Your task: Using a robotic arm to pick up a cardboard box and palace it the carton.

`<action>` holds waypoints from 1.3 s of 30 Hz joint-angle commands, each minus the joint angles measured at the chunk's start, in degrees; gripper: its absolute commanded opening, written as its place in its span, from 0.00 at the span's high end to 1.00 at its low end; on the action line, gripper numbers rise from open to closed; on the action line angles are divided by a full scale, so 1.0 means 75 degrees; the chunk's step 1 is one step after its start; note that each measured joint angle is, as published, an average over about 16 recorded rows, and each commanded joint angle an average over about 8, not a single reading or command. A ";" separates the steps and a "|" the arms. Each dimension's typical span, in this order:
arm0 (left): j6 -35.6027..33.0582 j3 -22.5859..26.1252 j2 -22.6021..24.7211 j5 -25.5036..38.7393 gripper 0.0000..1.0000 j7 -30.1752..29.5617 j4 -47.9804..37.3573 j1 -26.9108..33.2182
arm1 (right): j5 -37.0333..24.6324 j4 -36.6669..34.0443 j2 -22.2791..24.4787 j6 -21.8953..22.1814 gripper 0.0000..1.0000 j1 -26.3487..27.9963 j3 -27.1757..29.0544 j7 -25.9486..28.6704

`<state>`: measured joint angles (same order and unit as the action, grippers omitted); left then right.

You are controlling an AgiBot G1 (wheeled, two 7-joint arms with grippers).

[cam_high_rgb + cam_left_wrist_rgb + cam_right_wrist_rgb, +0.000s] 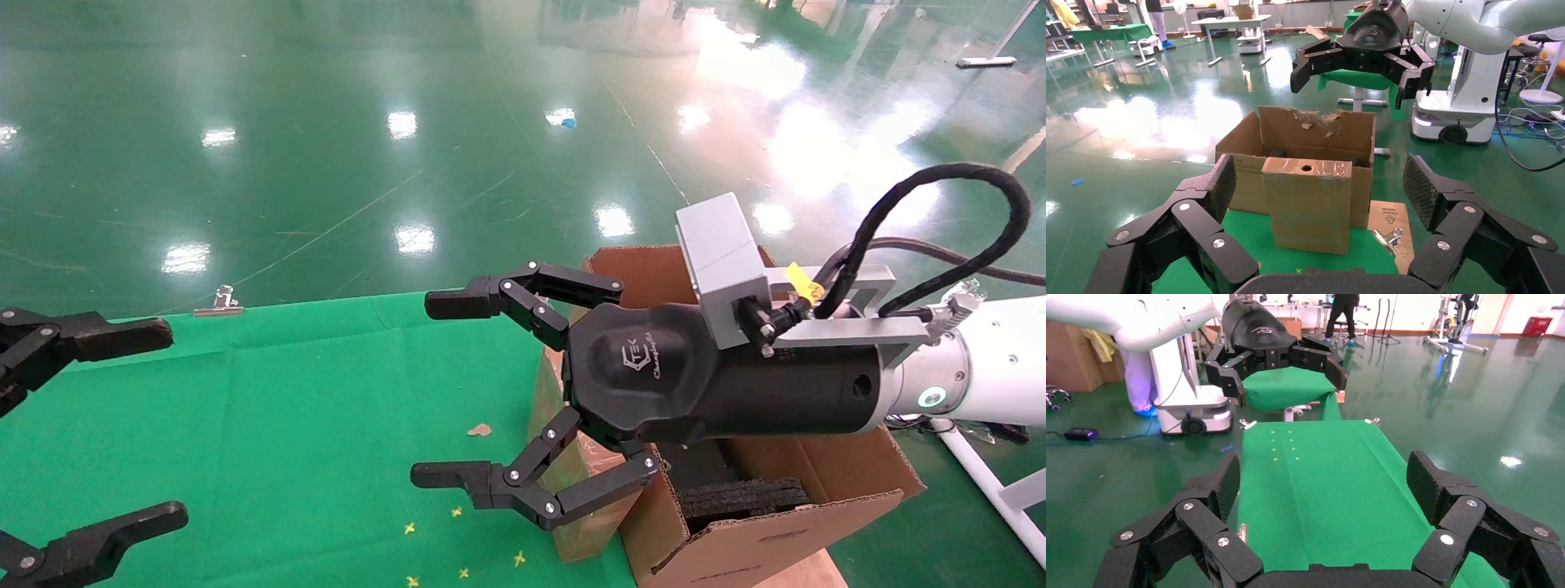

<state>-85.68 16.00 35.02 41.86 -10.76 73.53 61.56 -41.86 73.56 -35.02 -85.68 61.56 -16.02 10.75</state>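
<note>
Right black linked-finger gripper (425, 392), jaws wide and empty, hovers above the small brown cardboard box (1308, 205), standing against the large corrugated carton (784, 523) at four o'clock, positioned for descent. Left gripper (163, 425), nine o'clock, gapes idle.

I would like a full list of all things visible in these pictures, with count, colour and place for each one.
cardboard box: one, brown, round hole in its top face, standing on the table edge against the carton.
carton: one, brown, flaps up, one flap torn, beside the table's right end, black foam inside.
table cloth: one, green, covering the table.
binder clips: at least three, silver, at the cloth's edges, one beside the cardboard box.
cardboard scrap: one, brown, on the cloth.
yellow marks: several, small, on the cloth's near part.
left hand: one, black, open, over the table's left end.
right hand: one, black, open, raised beside the carton, holding nothing.
</note>
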 commanded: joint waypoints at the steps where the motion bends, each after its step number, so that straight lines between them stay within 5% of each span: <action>1: 0.0000 0.0000 0.0000 0.0000 0.00 0.0000 0.0000 0.0000 | 0.0000 0.0000 0.0000 0.0000 0.00 0.0000 0.0000 0.0000; 21: -0.0002 0.0003 0.0000 -0.0001 0.00 0.0004 -0.0001 0.0002 | -0.0469 0.0118 0.0015 0.0016 0.00 0.0211 -0.0234 0.0210; 29: -0.0002 0.0009 -0.0001 -0.0004 0.00 0.0007 -0.0004 0.0004 | -0.2639 0.0327 -0.0286 -0.0147 0.00 0.1409 -0.1368 0.1352; 39: 0.0000 0.0015 -0.0003 -0.0008 0.00 0.0010 -0.0004 0.0006 | -0.5674 0.0239 -0.1404 -0.0734 0.00 0.3889 -0.3989 0.3018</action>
<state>-85.67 16.11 34.99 41.80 -10.68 73.50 61.60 -82.29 75.58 -44.88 -90.91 91.11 -45.98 33.03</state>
